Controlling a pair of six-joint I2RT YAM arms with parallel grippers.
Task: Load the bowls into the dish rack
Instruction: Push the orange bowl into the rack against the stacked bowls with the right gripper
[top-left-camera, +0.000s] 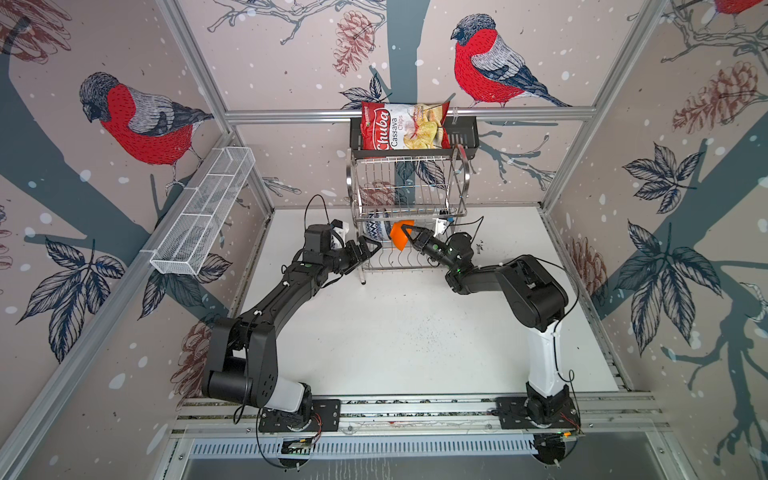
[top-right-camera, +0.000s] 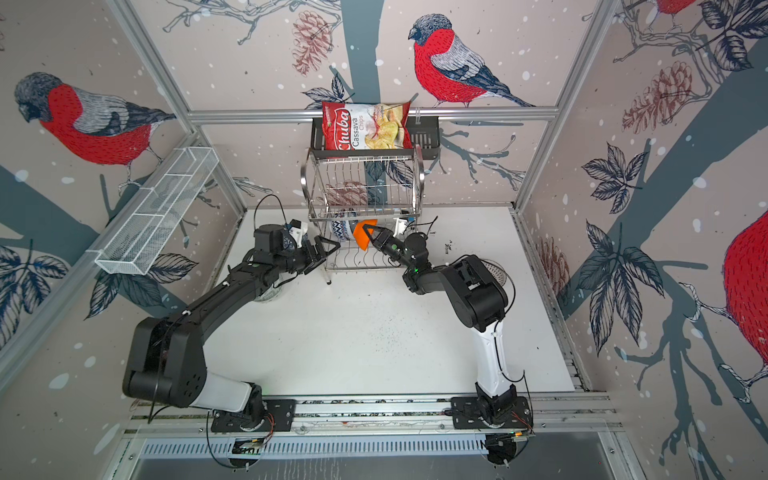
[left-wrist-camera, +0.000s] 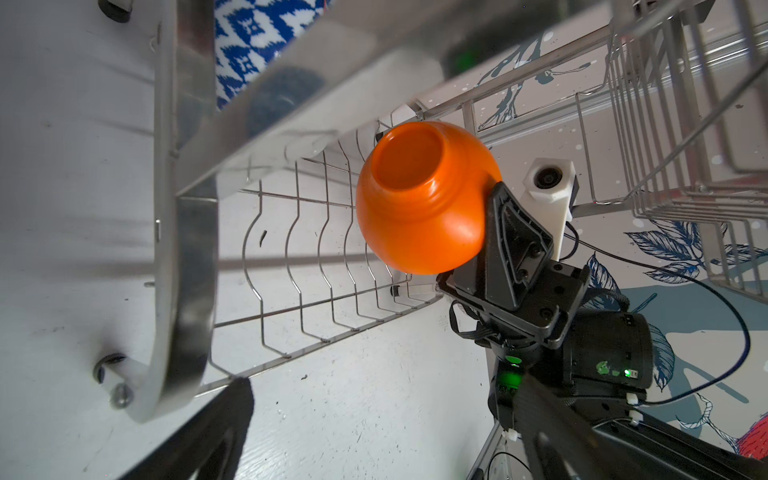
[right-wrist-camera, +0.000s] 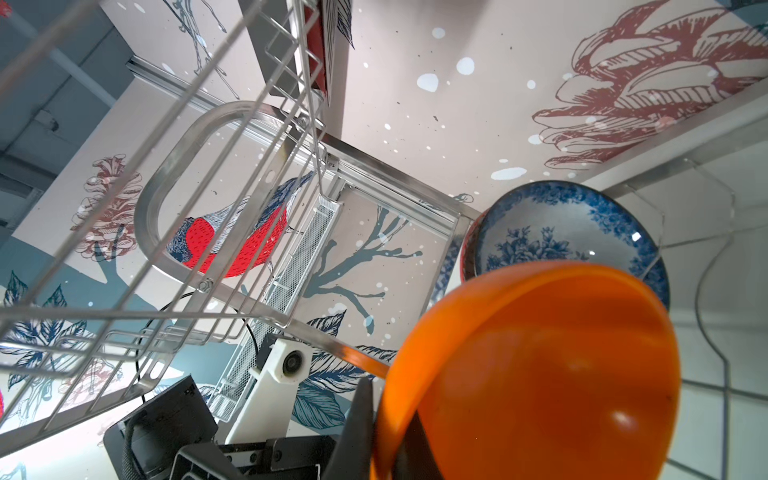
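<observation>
I've the glossy orange round bowl (top-left-camera: 397, 241) gripped in my right jaws, left jaws agape; white bench (top-left-camera: 395, 332) perhaps grit-speckled.

Dish rack (top-left-camera: 464, 183) stands mid-back on table (top-left-camera: 395, 340). Inside its lower tier, left end: first two bowls on edge. Nearer rack's middle, third bowl (top-left-camera: 399, 239), pinched by right gripper (top-left-camera: 409, 233) reaching from rack's front right. Left gripper (top-left-camera: 375, 246) at rack's front-left corner. Shelf (top-left-camera: 463, 137) with chip bag (top-left-camera: 403, 126) behind rack's top.
</observation>
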